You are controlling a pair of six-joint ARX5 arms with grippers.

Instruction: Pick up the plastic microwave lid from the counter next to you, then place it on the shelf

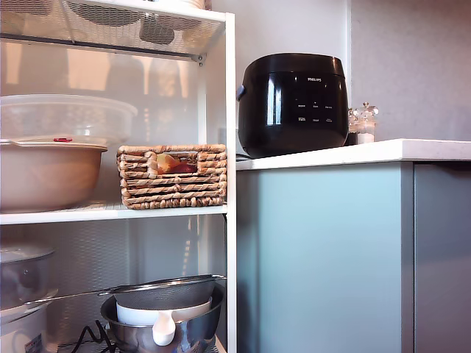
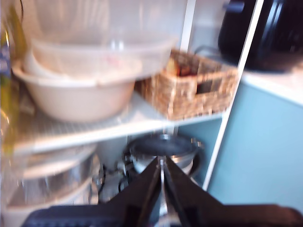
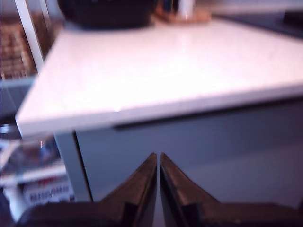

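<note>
1. The plastic microwave lid [image 1: 66,118] sits on the shelf [image 1: 110,213], on the middle board at the exterior view's left; it rests open side up on the beige bowl [image 1: 48,173], its flared rim at the top, with a small red part showing at the bowl's rim; the first wrist view shows the same clear lid [image 2: 102,54] on the bowl [image 2: 78,97], though blurred.
2. Just beside the bowl, toward the exterior view's right, stands a wicker basket [image 1: 173,176] on the same board; something reddish lies inside it, too small to make out.
3. On the board below sits a steel bowl [image 1: 165,327] with a mesh sieve [image 1: 165,290] across its top, and a white scoop [image 1: 163,329] hanging down its front.
4. The desk [image 1: 353,153] carries a black cooker [image 1: 294,103] close to the shelf's upright, with a small glass jar [image 1: 363,123] just beside it toward the exterior view's right; nothing else on that white top shows clearly.
5. My first gripper [image 2: 161,170] has its jaws together with nothing between them; it points toward the shelf's lower tier, apart from the lid.
6. My second gripper [image 3: 158,165] has its jaws closed on nothing too; it faces the desk's edge [image 3: 156,104] and the blue-grey cabinet front [image 3: 199,151] beneath.
7. Neither arm appears in the exterior view.
</note>
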